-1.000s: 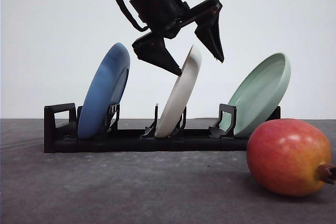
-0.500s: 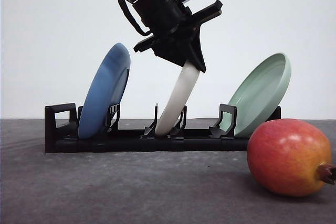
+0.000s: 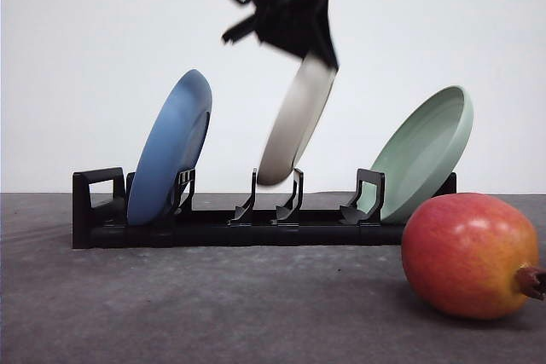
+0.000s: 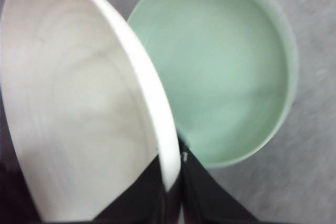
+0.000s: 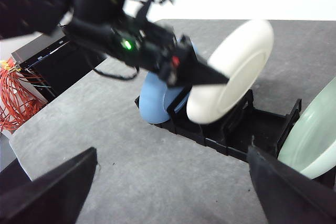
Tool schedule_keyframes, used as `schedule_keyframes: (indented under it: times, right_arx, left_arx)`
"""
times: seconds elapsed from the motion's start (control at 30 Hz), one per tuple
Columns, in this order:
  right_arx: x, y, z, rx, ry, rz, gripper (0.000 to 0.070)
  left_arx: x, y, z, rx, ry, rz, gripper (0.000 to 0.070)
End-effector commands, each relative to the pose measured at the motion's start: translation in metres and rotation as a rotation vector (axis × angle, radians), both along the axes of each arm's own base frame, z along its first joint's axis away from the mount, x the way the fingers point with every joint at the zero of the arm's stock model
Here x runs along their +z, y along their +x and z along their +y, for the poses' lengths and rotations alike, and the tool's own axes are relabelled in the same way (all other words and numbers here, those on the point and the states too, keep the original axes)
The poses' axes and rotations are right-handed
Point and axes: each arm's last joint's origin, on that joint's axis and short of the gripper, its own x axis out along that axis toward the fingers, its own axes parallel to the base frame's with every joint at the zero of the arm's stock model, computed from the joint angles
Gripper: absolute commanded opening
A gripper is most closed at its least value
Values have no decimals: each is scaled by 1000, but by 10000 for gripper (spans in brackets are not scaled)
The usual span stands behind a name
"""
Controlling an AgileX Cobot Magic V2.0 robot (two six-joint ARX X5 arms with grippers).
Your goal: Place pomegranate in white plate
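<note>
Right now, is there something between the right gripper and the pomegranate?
Nothing visible does. The pomegranate lies alone on the table, in front of the rack. The right gripper is open. The left gripper holds the white plate above the rack.

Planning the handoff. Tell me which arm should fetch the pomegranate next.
Right, probably. The left gripper is shut on the white plate, lifted off the rack; the right gripper is open, and the pomegranate lies on the right.
</note>
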Motion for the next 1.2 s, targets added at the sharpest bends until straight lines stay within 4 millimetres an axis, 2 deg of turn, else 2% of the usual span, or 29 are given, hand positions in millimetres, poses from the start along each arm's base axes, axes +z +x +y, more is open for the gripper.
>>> schedule_keyframes:
  times: [0.0,0.13,0.33,0.43,0.57,0.7,0.83,1.0,1.17]
  right_arx:
    - [6,-1,0,0,5,-15,583]
    - [6,-1,0,0,6,-15,584]
    - [6,-1,0,1,6,-8,583]
    - [5,-1,0,1,6,0,583]
    - [4,-1,0,2,6,10,583]
    - [3,-2,0,1,5,23,583]
    - [3,-2,0,1,5,30,583]
    - [3,-2,0,1,5,30,583]
    - [3,-2,0,3,5,30,583]
  left_arx:
    - [27,-10,-5,-36,-54,-45,0]
    - [67,-33,4,-60,-92,-87,0]
    - [105,-87,27,-126,-77,-85,0]
    - [114,-118,36,-186,-18,-73,0]
    - [117,-160,41,-249,125,-74,0]
    - [109,-198,37,-324,282,-69,0]
    - [95,-224,28,-330,410,-112,0]
    - [60,-243,15,-264,525,-149,0]
    - [16,-251,8,-196,608,-153,0]
